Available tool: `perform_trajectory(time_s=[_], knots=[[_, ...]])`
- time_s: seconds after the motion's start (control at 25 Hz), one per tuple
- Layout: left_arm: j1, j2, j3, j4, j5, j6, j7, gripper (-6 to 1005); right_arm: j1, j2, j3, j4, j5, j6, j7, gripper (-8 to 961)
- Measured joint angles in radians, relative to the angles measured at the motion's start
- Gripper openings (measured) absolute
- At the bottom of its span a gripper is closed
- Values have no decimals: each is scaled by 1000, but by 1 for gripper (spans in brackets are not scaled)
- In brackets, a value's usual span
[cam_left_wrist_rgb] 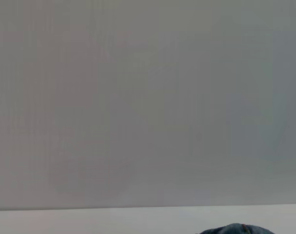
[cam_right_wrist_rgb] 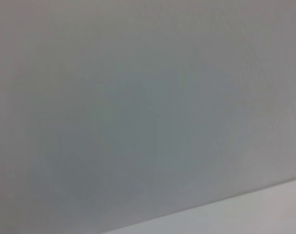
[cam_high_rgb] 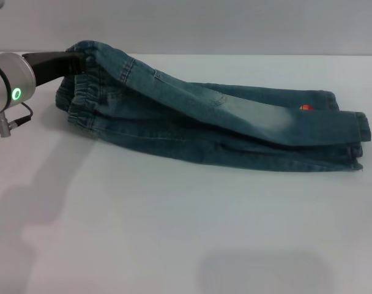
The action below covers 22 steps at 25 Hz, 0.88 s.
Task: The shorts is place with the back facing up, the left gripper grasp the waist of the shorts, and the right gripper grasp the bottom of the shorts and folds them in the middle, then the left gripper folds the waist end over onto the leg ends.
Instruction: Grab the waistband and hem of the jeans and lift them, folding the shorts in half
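We have the left gripper (cam_high_rgb: 82, 58) clamped on the waistband of the shorts (cam_high_rgb: 235, 122), lifted off the table (cam_high_rgb: 174, 233), so the lengthwise-folded legs trail away from it, and we are about to let it go.

We find no readable text, brand, label or number in any view. Only sign-like marks: green ring light on left arm (cam_high_rgb: 16, 94), no characters in it; small orange-red print patch on shorts (cam_high_rgb: 305, 108), too small for us to read any lettering. Both wrist views show plain grey surface, nothing written.
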Motion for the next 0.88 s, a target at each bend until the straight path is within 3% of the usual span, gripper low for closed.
perform_trajectory(time_s=[0.32,0.36,0.4,0.48,0.6,0.68,0.88], knots=[[-44,1,3,81,-4,36,2,99,32,-3,2,-68,69,71,-33,60],[-44,1,3,81,-4,36,2,142,38,-4,6,-82,71,83,-33,61],[-89,2,1,145,-5,36,2,185,43,-5,8,-90,71,93,-33,87],[-118,2,1,180,-6,33,0,272,50,-6,8,-98,70,108,-33,139],[-118,2,1,180,-6,33,0,315,58,-6,-1,-106,63,131,-41,217],[-158,1,-4,217,-3,26,1,343,57,-4,-4,-110,61,139,-66,269],[-153,2,-25,194,-1,-2,3,414,50,5,-17,-131,61,141,-241,487]])
